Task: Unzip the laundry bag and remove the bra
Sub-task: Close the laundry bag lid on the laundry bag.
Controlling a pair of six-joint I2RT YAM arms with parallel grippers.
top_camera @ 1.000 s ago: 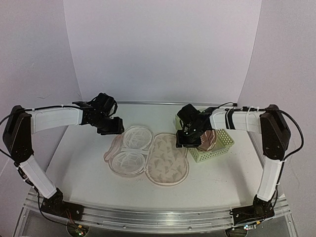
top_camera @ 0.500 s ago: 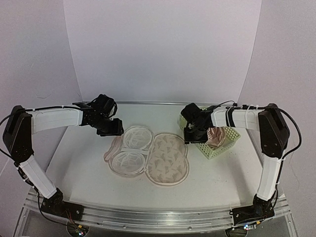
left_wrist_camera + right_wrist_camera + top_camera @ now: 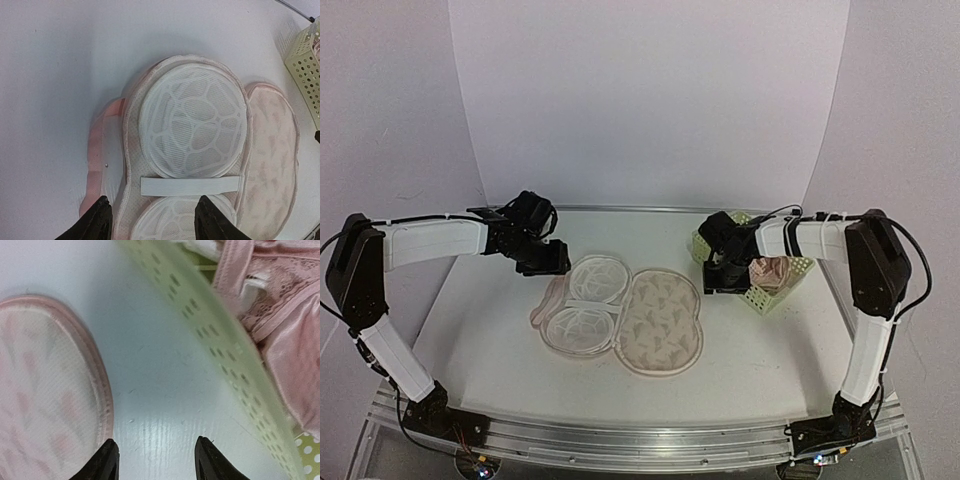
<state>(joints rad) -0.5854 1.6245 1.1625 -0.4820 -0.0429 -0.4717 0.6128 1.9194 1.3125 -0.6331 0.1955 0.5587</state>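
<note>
The laundry bag [image 3: 658, 322] lies unzipped and spread flat at mid-table. Its printed flap is on the right and its white mesh domes [image 3: 585, 300] are on the left. It also shows in the left wrist view [image 3: 192, 120] and in the right wrist view [image 3: 45, 390]. The bra [image 3: 772, 272] lies inside the yellow-green lattice basket [image 3: 757, 297], pink and lacy in the right wrist view [image 3: 280, 315]. My left gripper [image 3: 548, 262] hovers open and empty over the bag's back left edge [image 3: 155, 222]. My right gripper [image 3: 725, 278] is open and empty above bare table, between the bag and the basket wall [image 3: 159, 460].
The basket wall [image 3: 220, 345] runs diagonally just right of my right fingers. A white elastic band [image 3: 190, 186] crosses between the bag's two mesh domes. A pink strip [image 3: 95, 155] lies along the bag's left side. White walls close the table's back and sides.
My right gripper has shifted right, off the basket's top and down beside its left wall. The basket has slid and turned toward the back right with the bra in it. The left arm has not moved.
</note>
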